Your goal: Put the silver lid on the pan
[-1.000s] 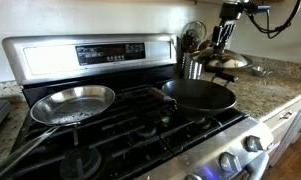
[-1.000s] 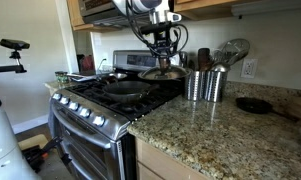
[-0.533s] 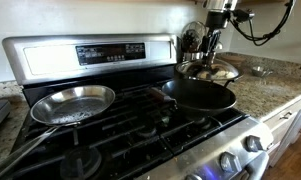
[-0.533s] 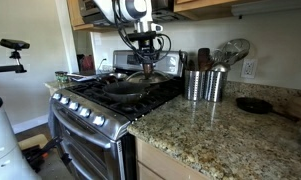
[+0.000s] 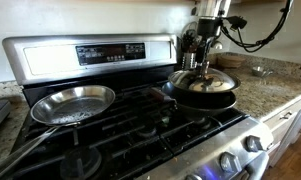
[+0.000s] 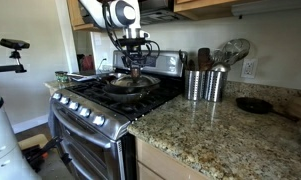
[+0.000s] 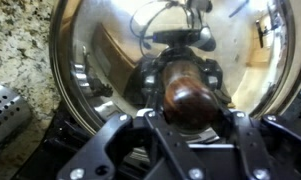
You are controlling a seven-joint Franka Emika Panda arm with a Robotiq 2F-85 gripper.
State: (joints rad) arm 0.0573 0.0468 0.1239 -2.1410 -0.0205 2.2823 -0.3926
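- while the gripper [image 5: 203, 66] is pinching the centre knob [image 7: 190, 92] of the silver lid [image 5: 206, 86], the lid is hanging level, straight beneath it and directly over the pan [image 5: 202, 100] on the stove [image 5: 110, 135]; whether the lid is touching the pan's rim cannot be told.
- in the wrist view the gripper [image 7: 190, 112] is closing narrowly on either side of the dark knob, and the lid's shiny dome is filling most of the frame.
- the stove's control panel [image 5: 108, 52] is showing a display and small markings, too small to read.
- the arm [image 6: 118, 15] is reaching down over the stove from above, its wrist standing vertical and the gripper [image 6: 133, 67] pointing straight down in both exterior views.
- a silver frying pan [image 5: 72, 103] is sitting on the stove's other side, well apart from the lid.
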